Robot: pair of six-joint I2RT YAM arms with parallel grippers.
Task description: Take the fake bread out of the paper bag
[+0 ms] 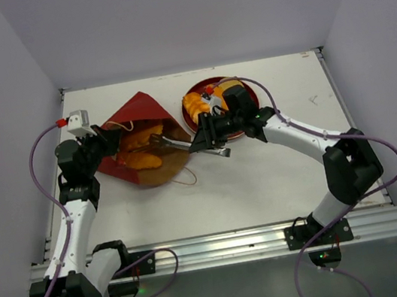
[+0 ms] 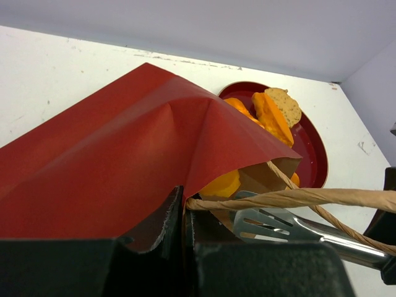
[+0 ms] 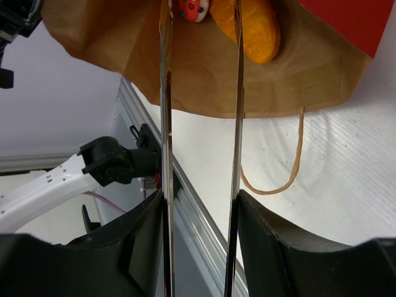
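The dark red paper bag (image 1: 140,116) lies on its side at the left, its mouth towards the plate. Golden-orange fake bread (image 1: 143,158) lies inside it; it also shows in the left wrist view (image 2: 223,184) and in the right wrist view (image 3: 253,25), beside a small red piece with white dots. My left gripper (image 1: 109,140) is shut on the bag's rim and cord handle (image 2: 297,198). My right gripper (image 1: 207,133) holds metal tongs (image 1: 175,143), whose tips, held apart, reach into the bag's mouth (image 3: 204,74). More bread (image 1: 195,105) lies on the plate.
A round dark red plate (image 1: 197,87) with several breads stands right of the bag, under my right wrist; it also shows in the left wrist view (image 2: 312,154). The bag's second cord handle (image 3: 291,173) loops on the table. White walls enclose the table.
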